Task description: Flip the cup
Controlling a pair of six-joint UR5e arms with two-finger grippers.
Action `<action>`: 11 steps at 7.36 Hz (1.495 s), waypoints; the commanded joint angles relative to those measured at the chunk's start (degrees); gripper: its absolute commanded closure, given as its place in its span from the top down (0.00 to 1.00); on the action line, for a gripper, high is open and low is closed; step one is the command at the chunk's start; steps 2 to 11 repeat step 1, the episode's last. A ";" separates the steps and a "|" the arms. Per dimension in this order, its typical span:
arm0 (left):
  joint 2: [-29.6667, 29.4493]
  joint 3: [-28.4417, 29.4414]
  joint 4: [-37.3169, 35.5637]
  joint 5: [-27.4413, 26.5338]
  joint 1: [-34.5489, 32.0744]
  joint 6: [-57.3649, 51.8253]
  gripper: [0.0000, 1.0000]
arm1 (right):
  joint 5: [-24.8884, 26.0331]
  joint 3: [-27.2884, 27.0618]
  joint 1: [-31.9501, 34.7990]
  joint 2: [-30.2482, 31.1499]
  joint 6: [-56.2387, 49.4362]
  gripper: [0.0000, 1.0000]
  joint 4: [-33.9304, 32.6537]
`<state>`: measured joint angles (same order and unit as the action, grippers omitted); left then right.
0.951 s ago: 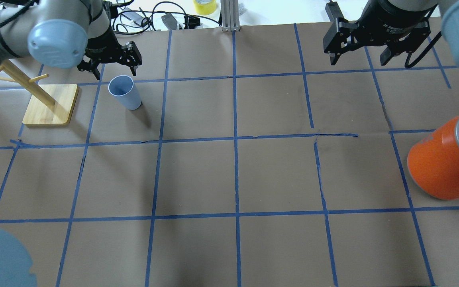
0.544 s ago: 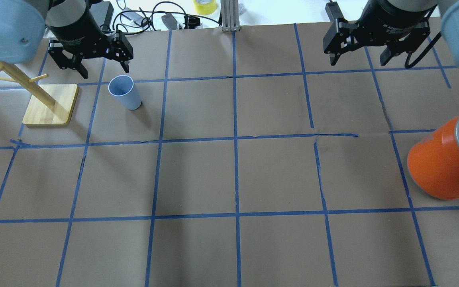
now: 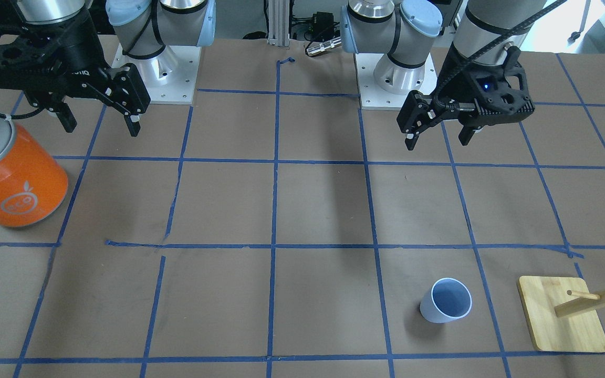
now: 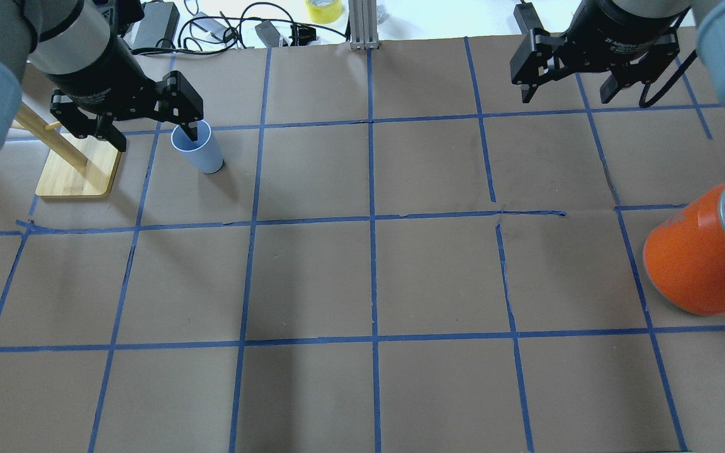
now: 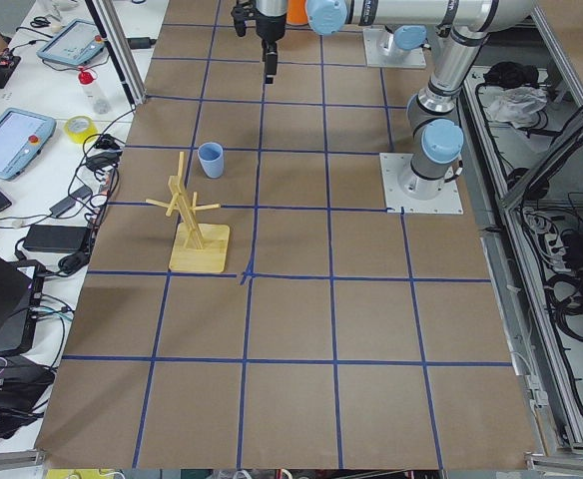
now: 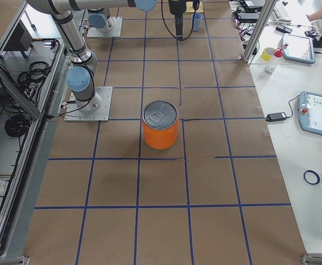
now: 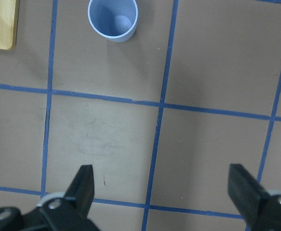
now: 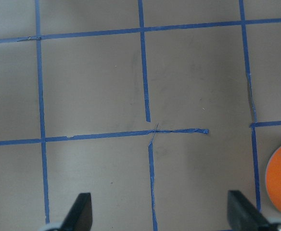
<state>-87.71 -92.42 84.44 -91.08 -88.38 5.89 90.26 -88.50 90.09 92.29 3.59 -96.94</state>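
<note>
While the cup (image 3: pixel 445 300) stands upright, mouth to the ceiling, on the robot's left side of the table, far out from the base and near the wooden stand (image 3: pixel 562 315), the left gripper (image 3: pixel 437 144) hangs high with its jaws spread wide. It holds nothing and sits well apart from the cup, closer to the robot. In the left wrist view, the cup shows at the top of the frame, ahead of the fingers. The right gripper (image 3: pixel 101 129) is wide and empty too, up near the orange can (image 3: pixel 16 178). If the flip is yet to come, my call is this: reach out, drop low, and straddle the wall from the side around mid-height. Squeeze lightly, since thin plastic looks likely to slip or buckle. Lift clear before rolling the wrist, and mind that stand.
</note>
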 commanded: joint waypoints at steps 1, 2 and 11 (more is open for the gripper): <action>1.49 -1.80 0.02 -0.07 -0.04 -0.36 1.00 | 0.00 0.08 0.00 0.00 0.01 1.00 0.00; 1.49 -1.80 0.02 -0.07 -0.04 -0.36 1.00 | 0.00 0.08 0.00 0.00 0.01 1.00 0.00; 1.49 -1.80 0.02 -0.07 -0.04 -0.36 1.00 | 0.00 0.08 0.00 0.00 0.01 1.00 0.00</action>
